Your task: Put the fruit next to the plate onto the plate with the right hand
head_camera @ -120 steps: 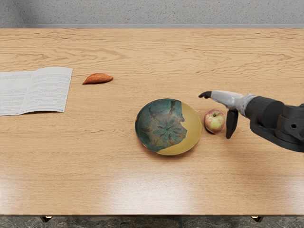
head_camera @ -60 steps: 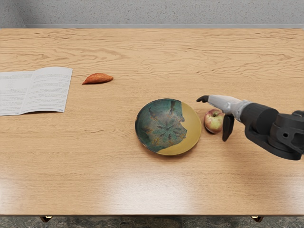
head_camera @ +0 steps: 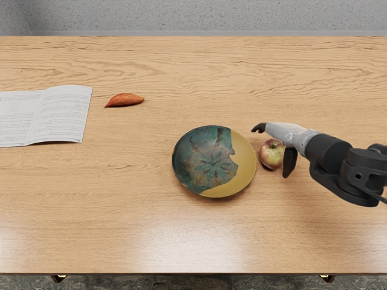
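Here, apple [head_camera: 272, 154] between spread fingers [head_camera: 289, 163] of right hand [head_camera: 285, 133], just beside plate [head_camera: 240, 176]

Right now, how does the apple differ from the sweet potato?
The apple is round and red-yellow; the sweet potato is long, tapered and orange. The apple lies beside the plate, by the right hand; the sweet potato lies apart, near the paper. Both rest on the table.

It looks like a home eating spot. A wood table [head_camera: 181, 229] holds a plate [head_camera: 211, 160] in the middle and an open booklet [head_camera: 42, 115] at the left. A grey wall [head_camera: 193, 15] stands far behind.
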Controlling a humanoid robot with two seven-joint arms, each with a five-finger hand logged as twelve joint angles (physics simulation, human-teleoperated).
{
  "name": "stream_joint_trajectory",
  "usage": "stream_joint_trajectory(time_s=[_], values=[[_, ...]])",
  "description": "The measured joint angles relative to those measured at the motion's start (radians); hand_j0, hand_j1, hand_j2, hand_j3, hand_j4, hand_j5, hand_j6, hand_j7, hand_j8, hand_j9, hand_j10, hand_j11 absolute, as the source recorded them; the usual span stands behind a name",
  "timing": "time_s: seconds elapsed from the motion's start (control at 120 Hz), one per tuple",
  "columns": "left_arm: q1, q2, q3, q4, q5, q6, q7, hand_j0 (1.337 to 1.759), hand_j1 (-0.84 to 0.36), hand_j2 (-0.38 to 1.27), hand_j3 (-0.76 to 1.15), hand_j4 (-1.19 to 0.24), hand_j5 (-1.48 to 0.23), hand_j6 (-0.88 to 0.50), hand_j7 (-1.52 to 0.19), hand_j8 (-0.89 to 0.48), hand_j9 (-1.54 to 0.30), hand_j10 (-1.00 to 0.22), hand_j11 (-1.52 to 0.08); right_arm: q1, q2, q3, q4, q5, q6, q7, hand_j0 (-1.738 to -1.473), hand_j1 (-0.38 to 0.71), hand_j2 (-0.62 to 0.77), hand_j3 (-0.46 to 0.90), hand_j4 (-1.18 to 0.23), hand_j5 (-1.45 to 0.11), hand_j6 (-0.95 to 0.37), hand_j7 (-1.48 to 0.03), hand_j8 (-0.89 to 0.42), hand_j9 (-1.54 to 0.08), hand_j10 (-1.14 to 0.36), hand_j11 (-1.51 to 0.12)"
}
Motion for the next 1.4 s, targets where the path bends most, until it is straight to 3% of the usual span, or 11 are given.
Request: stream_joint_trajectory(time_s=[0.742,0.867,1.167,1.4], values=[[0.0,0.0,0.0,0.0,0.0,0.0,0.0,1.658,0.35,0.0,0.0,0.0,0.0,0.0,0.0,0.0,0.0,0.0,0.0,-0.031,0.01,-0.001,-0.02,-0.019,-0.026,0.0,-1.658,0.09,-0.07,0.0,-0.38,-0.48,-0.38,-0.48,-0.38,-0.48,-0.38,-0.48],[0.0,0.0,0.0,0.0,0.0,0.0,0.0,1.658,0.35,0.0,0.0,0.0,0.0,0.0,0.0,0.0,0.0,0.0,0.0,-0.034,0.013,-0.001,-0.027,-0.02,-0.027,0.0,-1.657,0.14,-0.08,0.0,-0.42,-0.53,-0.36,-0.54,-0.41,-0.53,-0.42,-0.53],[0.0,0.0,0.0,0.0,0.0,0.0,0.0,1.658,0.35,0.0,0.0,0.0,0.0,0.0,0.0,0.0,0.0,0.0,0.0,-0.036,0.014,0.006,-0.031,-0.012,-0.023,0.0,-1.652,0.15,0.09,0.0,-0.51,-0.78,-0.35,-0.77,-0.37,-0.78,-0.58,-0.78],[0.0,0.0,0.0,0.0,0.0,0.0,0.0,1.658,0.35,0.0,0.0,0.0,0.0,0.0,0.0,0.0,0.0,0.0,0.0,-0.035,0.01,0.021,-0.034,0.009,-0.021,-0.001,-1.651,0.15,0.17,0.0,-0.51,-0.88,-0.34,-0.86,-0.35,-0.89,-0.6,-0.87]])
